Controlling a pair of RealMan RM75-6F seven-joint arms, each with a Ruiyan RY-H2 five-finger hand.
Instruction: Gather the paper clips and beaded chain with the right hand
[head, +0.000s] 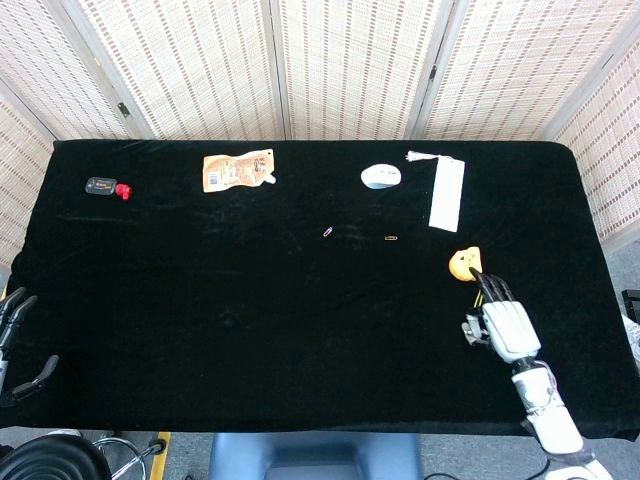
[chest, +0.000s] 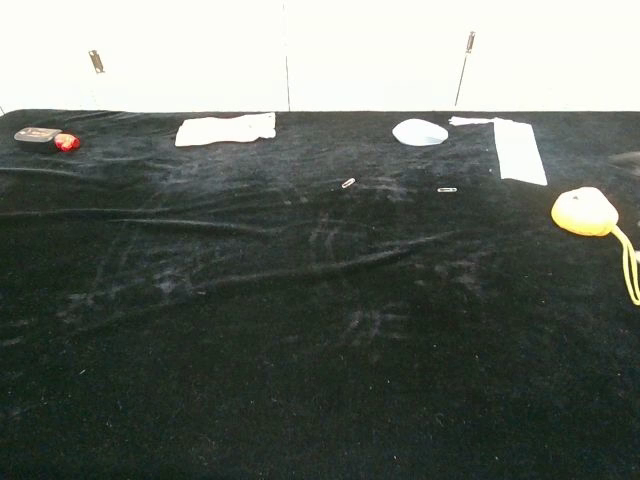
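Nearest me, the right hand (head: 503, 330) sits low over the front right of the black tablecloth (head: 250, 330), fingers stretched out flat and the thumb tucked to one side; whether it holds anything small underneath I cannot tell from here. The left hand (head: 12, 330) barely peeks in at the front left edge, fingers apart and empty. Just beyond the right hand lies a yellow toy with a cord (chest: 588, 212). Further back, mid-table, are the two paper clips: a purple paper clip (head: 328, 232) and a yellow paper clip (head: 391, 238), well apart from the hand. I can't pick out the beaded chain anywhere. At the far edge sit a white cap-like dish (head: 380, 176), a white bookmark (head: 446, 193), an orange pouch (head: 238, 170)

The gathering looks midway; next the hand must set down whatever it may be carrying
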